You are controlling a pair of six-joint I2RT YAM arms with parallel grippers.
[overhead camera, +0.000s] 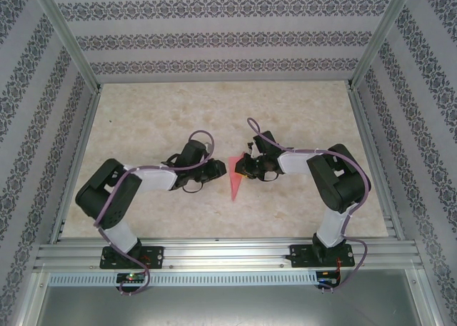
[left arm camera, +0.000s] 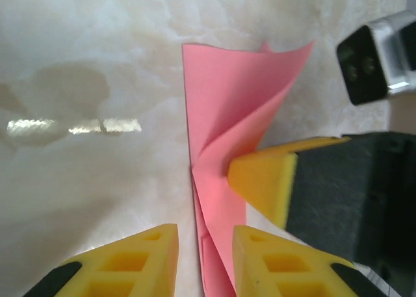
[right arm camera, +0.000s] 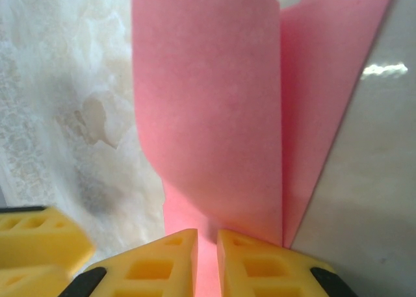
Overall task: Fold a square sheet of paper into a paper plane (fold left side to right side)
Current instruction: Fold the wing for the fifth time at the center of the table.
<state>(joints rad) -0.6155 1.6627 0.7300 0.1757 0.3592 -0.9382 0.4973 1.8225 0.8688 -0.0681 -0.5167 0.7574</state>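
The paper plane (overhead camera: 235, 182) is a slim, pointed salmon-pink fold lying on the table between my two grippers. In the left wrist view its paper (left arm camera: 227, 95) has one flap standing up from the surface. My left gripper (left arm camera: 205, 235) is open, its jaws a little apart; the paper's left edge runs down the gap, free of both pads. From above, the left gripper (overhead camera: 218, 170) sits just left of the paper. My right gripper (right arm camera: 207, 235) is slightly open over the paper plane (right arm camera: 208, 102), whose flaps curl up ahead of its tips. Its yellow finger (left arm camera: 263, 180) sits where the creases meet.
The pale marbled table (overhead camera: 214, 112) stretches away behind the grippers. An aluminium rail (overhead camera: 228, 255) carries both arm bases at the near edge. Patterned walls close in the left, right and far sides. The left gripper's finger (right arm camera: 39, 238) pokes in at the right wrist view's lower left.
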